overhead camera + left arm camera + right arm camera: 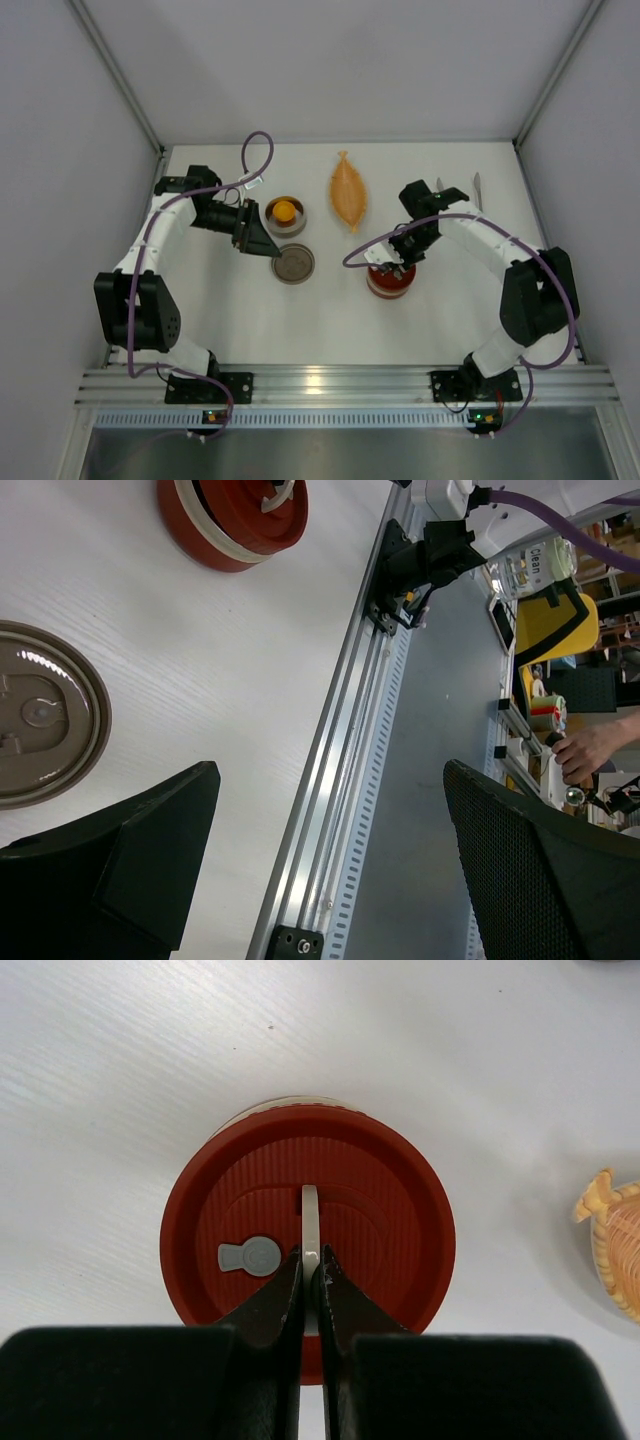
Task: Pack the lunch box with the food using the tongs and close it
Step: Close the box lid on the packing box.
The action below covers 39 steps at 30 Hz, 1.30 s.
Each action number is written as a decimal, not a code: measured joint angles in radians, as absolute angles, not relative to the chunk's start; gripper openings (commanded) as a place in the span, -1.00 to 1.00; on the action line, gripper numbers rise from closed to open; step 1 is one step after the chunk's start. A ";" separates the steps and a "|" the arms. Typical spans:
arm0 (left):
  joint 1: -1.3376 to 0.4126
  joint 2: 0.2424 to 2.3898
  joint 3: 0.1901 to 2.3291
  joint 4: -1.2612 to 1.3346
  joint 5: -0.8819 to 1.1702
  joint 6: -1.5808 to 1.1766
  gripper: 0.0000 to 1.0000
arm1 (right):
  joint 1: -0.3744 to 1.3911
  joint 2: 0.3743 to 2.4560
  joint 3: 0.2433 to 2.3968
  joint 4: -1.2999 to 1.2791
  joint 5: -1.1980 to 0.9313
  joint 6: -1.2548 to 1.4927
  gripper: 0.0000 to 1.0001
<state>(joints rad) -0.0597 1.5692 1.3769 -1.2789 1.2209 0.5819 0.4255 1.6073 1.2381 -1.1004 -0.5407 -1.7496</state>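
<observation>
Red lid — right gripper pinching its pale handle.
Left gripper spread wide beside the steel tin holding an orange-yellow piece; tongs — seemingly the silver sliver by the right wall.

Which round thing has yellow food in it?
The open steel tin farthest back; the brown lid lies flat and the red pot is shut.
</observation>
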 measured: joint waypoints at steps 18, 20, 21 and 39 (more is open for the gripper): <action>-0.060 1.580 1.377 -1.279 1.234 0.574 0.96 | 0.426 1.652 1.238 -1.097 -0.549 -1.716 -1.00; -0.060 1.579 1.377 -1.279 1.234 0.574 0.96 | 0.426 1.654 1.239 -1.097 -0.551 -1.708 -1.00; -0.060 1.580 1.377 -1.279 1.234 0.574 0.96 | 0.426 1.655 1.240 -1.098 -0.552 -1.704 -1.00; -0.060 1.551 1.377 -1.196 1.188 0.467 0.96 | 0.422 1.656 1.209 -0.997 -0.598 -1.311 -1.00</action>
